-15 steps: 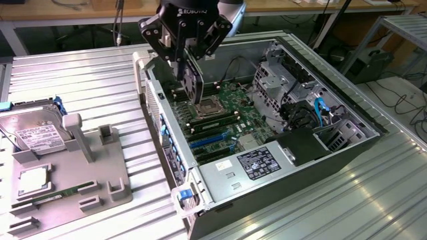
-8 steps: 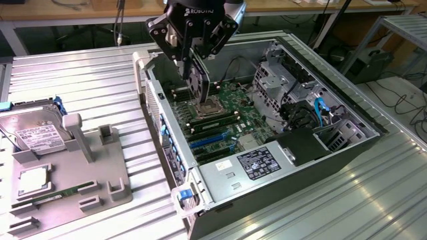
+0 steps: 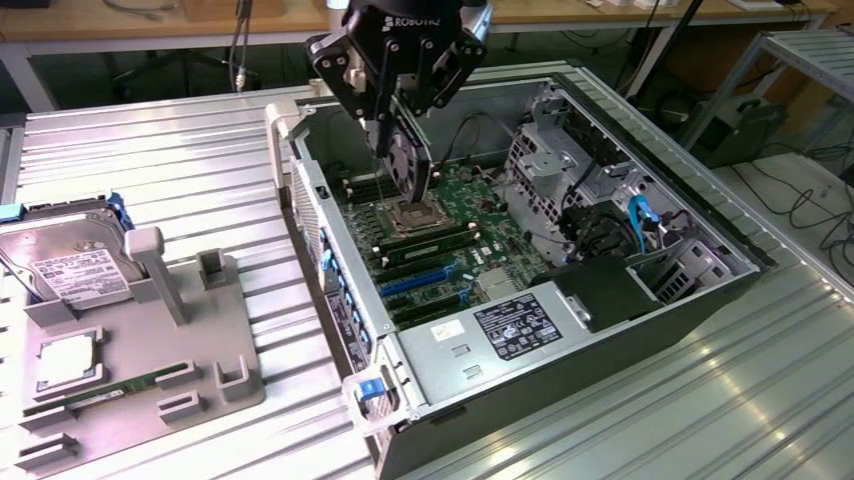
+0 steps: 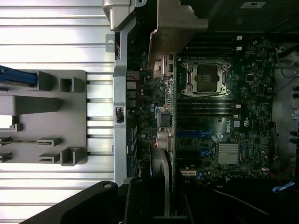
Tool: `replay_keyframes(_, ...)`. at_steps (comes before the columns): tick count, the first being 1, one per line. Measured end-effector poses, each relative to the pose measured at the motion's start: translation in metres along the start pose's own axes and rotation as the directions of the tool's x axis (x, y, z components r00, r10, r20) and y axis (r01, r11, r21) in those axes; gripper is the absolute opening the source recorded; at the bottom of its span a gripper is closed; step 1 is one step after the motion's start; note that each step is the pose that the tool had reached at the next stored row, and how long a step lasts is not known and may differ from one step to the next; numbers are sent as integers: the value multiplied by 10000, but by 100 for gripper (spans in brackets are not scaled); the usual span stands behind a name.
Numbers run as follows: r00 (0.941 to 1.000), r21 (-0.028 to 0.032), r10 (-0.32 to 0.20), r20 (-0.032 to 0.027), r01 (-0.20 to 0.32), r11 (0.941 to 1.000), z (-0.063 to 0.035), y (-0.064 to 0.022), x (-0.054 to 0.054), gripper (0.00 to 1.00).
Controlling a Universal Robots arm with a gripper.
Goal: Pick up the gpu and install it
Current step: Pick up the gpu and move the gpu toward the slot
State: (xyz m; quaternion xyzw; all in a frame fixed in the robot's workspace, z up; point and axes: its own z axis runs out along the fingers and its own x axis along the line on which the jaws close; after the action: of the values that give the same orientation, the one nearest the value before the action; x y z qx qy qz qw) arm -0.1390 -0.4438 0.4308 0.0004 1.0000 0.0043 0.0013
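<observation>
My gripper is clamped on the gpu, one finger on each flat face, and the card hangs on edge from them, inside the open computer case. In the exterior view its lower end sits over the motherboard, just at the CPU socket; whether it touches anything there I cannot tell. The gpu is not seated in the blue expansion slots, which lie bare farther along the board toward the power supply. From my wrist view I look down the thin edge of the gpu between my gripper fingers, with its pale metal bracket at the far end (bent, and catching the light). The card runs alongside the case wall. Past it lie the CPU socket, empty under its open frame, and the blue expansion slots. Outside the case, on the ribbed metal table, stands a grey fixture tray at the exterior view's left. It carries a hard drive and a narrow green memory stick.
</observation>
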Motion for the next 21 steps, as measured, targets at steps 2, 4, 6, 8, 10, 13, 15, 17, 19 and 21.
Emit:
replay_keyframes(2, 10000, 0, 0, 0, 0, 10000, 0, 0, -25, 28)
replay_keyframes(4, 10000, -1, 0, 0, 0, 10000, 0, 0, -48, 28)
replay_keyframes(6, 10000, 0, 0, 0, 0, 10000, 0, 0, -74, 28)
replay_keyframes(8, 10000, 0, -1, 0, 1, 10000, 0, 0, -96, 28)
replay_keyframes(10, 10000, 1, 0, 0, 0, 10000, 0, 0, -119, 28)
replay_keyframes(13, 10000, 0, 0, 0, 0, 10000, 0, 0, -160, 28)
replay_keyframes(15, 10000, 0, 0, 0, 0, 10000, 1, 0, -196, 28)
replay_keyframes(17, 10000, 0, 0, 0, 0, 10000, 1, 0, -223, 28)
replay_keyframes(19, 10000, 0, 0, 0, 0, 10000, 1, 0, -255, 28)
replay_keyframes(21, 10000, 0, -1, 0, 1, 10000, 1, 0, -284, 28)
